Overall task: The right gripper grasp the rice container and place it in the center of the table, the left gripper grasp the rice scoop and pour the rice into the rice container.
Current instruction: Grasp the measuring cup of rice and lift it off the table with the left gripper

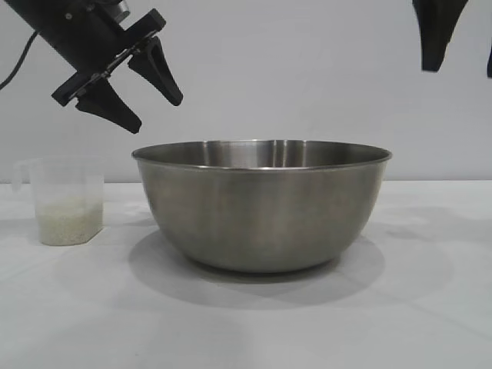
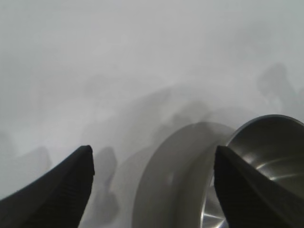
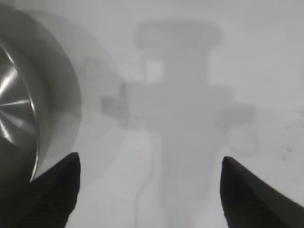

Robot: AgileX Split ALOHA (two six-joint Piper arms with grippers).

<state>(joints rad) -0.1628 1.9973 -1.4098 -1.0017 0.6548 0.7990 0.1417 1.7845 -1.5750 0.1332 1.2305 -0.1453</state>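
The rice container, a big steel bowl, stands in the middle of the white table, free of both claws. The rice scoop, a frosted cup with rice in its bottom, stands at the left of the bowl. My left gripper hangs open in the air above the gap between scoop and bowl, holding nothing. Its wrist view shows the bowl beyond the left gripper. My right gripper is high at the upper right, open and empty; its wrist view shows the right gripper over bare table beside the bowl's wall.
A plain pale wall stands behind the table. Shadows of the arms fall on the tabletop to the right of the bowl. Nothing else stands on the table.
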